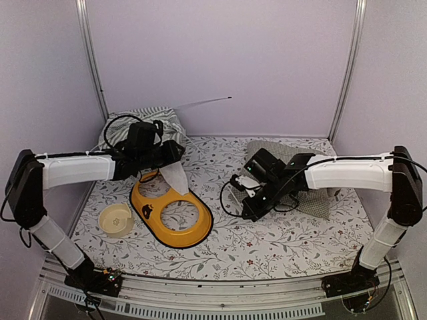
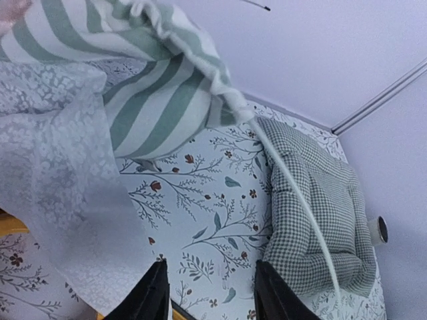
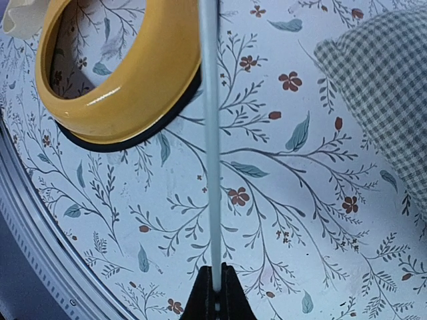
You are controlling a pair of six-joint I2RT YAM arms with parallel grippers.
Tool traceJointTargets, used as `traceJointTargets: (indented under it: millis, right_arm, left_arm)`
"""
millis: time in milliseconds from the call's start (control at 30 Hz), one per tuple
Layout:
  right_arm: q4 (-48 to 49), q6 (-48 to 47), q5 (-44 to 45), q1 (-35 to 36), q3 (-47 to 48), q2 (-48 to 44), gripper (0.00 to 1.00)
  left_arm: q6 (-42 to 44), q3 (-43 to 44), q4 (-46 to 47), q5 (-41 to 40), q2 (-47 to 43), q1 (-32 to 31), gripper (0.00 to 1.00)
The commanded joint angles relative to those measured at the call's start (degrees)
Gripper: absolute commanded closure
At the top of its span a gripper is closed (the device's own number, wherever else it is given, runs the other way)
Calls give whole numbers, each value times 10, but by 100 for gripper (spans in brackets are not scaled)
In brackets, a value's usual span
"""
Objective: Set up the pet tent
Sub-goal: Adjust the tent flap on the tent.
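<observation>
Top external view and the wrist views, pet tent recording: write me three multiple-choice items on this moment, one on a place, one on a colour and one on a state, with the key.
1. Where does the checked cushion lie?
A. At the back right of the table
B. At the front left edge
C. Under the left arm's base

2. What colour is the ringed feeder stand?
A. Red
B. Yellow
C. Blue

3. What is the state of the right gripper?
A. Open above a bowl
B. Shut on the thin white pole
C. Shut on a cushion corner

Key:
1 A: the top view shows it at the back right, partly behind the right arm.
2 B: it is glossy yellow in the top and right wrist views.
3 B: the right wrist view shows the fingertips closed on the pole.
</observation>
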Motion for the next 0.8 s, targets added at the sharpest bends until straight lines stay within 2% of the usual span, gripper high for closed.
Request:
traceJointTargets:
  millis: [0, 200, 333, 467, 667, 767]
  right_arm:
    - [56, -18, -6, -2, 49, -28, 100]
    - [47, -21, -16, -3, 78, -31, 100]
    - [47, -23, -17, -2, 90, -29, 100]
    - [45, -23, -19, -3, 98, -25, 100]
    - [41, -26, -21, -3, 114, -21, 100]
    - [37, -28, -23, -3, 124, -17, 100]
  left_arm:
    - [27, 48, 57, -68, 39, -4, 54]
    - [34, 86, 60, -67, 88, 3, 46]
    - [-18, 101, -36, -124, 108, 13, 45]
    - [-68, 45, -61, -147, 83, 52, 46]
    - [-86, -34, -63, -149, 27, 140, 47]
    - [-64, -62, -18, -101, 6, 176, 46]
